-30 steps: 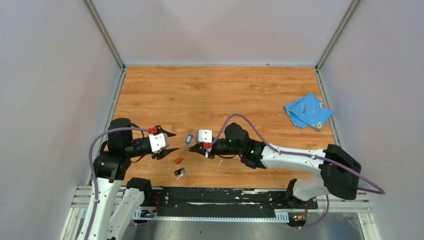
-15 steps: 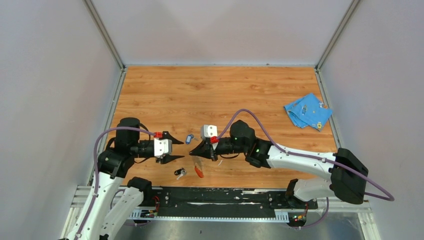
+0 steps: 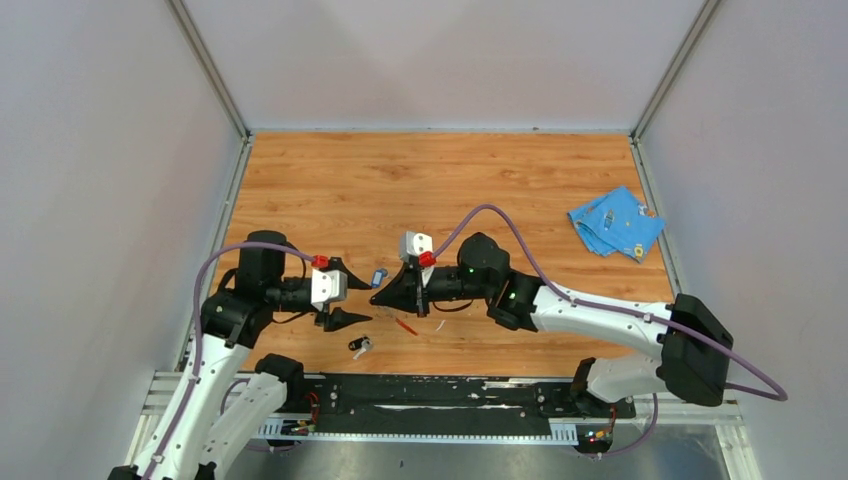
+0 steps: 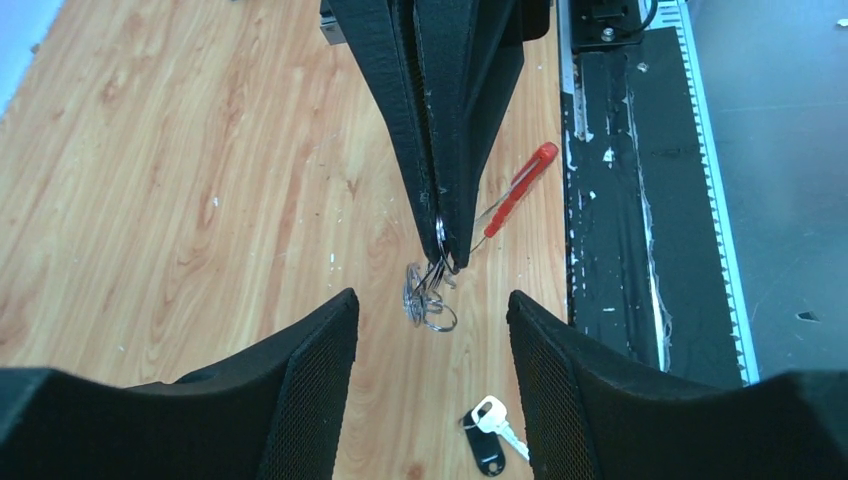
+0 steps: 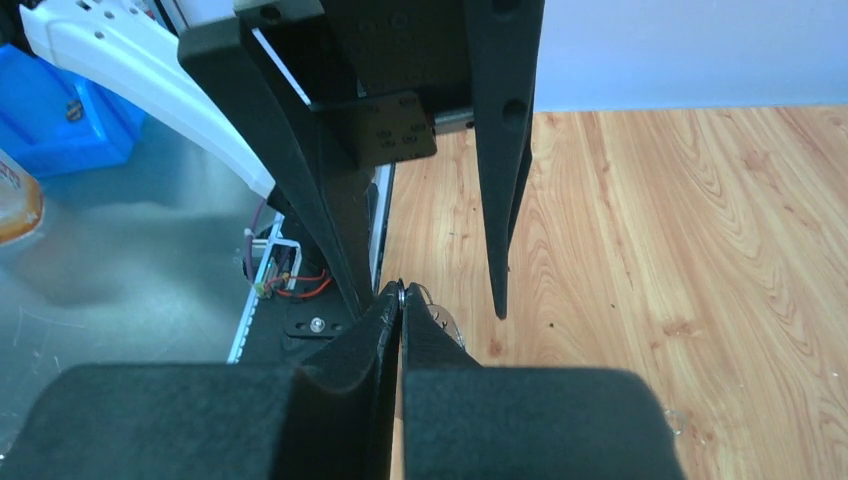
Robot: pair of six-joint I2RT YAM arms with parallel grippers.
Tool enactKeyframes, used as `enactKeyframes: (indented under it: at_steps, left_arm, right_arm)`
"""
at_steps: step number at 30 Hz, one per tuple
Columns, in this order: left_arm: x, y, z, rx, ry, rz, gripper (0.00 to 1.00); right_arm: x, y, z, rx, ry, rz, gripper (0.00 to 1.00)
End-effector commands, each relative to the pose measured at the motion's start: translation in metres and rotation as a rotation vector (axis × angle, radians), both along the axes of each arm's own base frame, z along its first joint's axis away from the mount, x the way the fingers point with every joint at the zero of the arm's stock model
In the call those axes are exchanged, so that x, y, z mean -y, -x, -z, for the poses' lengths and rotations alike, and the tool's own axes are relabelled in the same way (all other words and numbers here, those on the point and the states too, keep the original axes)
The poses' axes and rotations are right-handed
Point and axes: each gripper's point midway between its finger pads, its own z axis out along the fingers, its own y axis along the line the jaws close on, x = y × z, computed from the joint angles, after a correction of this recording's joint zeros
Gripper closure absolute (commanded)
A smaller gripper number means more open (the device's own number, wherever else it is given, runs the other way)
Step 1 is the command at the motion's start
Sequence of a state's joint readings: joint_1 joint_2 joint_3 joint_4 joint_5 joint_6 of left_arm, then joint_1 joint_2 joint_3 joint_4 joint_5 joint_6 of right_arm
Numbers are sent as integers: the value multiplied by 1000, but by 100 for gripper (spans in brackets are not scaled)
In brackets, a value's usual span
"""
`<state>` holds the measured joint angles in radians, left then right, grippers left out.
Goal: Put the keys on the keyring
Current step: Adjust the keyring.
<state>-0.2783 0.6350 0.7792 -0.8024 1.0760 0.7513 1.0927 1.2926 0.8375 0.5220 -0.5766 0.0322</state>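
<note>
You had the right gripper [image 4: 447, 262] pressed fully together, and its tips were pinching the keyring [image 4: 428, 300] by its small metal ring. The wire loops hung just under those tips. The keyring's red strap [image 4: 520, 185] trailed from the pinch toward the near edge of the table [image 3: 450, 190]. I could not tell whether it rested on the wood.

Your left gripper [image 4: 432, 295] faced the right one with its jaws apart and nothing gripped between them. Its two black fingers [image 4: 310, 380] stood one on either side of the hanging ring, close to it but not touching. Seen from the right wrist, those same fingers rose just past the pinched ring.

Neither key was on the ring. The blue-headed key [image 3: 379, 277] lay on the table just beyond the two grippers, near the left gripper's far finger and apart from the keyring. The black-headed key [image 4: 488, 445] lay flat on the wood close to the front edge, nearer you than the ring and well clear of both grippers.

A crumpled blue cloth [image 3: 615, 222] sat far off at the right side of the table. It carried a few small marks that were too small to read.
</note>
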Motion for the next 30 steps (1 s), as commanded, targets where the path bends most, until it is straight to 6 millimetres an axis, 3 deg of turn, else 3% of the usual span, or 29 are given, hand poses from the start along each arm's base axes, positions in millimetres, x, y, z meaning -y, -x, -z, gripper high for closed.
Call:
enactKeyframes:
  at_steps: [1, 5, 7, 11, 13, 20, 21, 25, 28, 30]
  left_arm:
    - [5, 4, -1, -32, 19, 36, 40]
    - [6, 5, -1, -34, 25, 48, 41]
    - [6, 5, -1, -34, 25, 48, 47]
    - [6, 6, 0, -48, 27, 45, 79]
    - [5, 8, 3, -61, 27, 40, 87]
    - [6, 14, 4, -98, 43, 51, 70]
    - [7, 15, 2, -99, 47, 54, 73]
    - [10, 18, -9, -120, 74, 82, 100]
    - [12, 21, -17, -133, 94, 101, 100]
    - [13, 23, -21, -139, 104, 112, 100]
  right_arm:
    - [-8, 1, -27, -44, -70, -28, 100]
    - [-12, 5, -28, -73, -69, -55, 99]
    - [-13, 7, -28, -78, -70, -70, 100]
    - [-13, 10, -30, -86, -76, -90, 100]
    - [-12, 13, -34, -85, -89, -101, 100]
    - [-9, 25, -43, -72, -105, -172, 100]
    - [-8, 27, -43, -71, -102, -182, 100]
    - [-7, 31, -46, -66, -105, -207, 100]
    - [-6, 30, -51, -63, -103, -200, 95]
    - [-2, 30, -56, -60, -107, -190, 83]
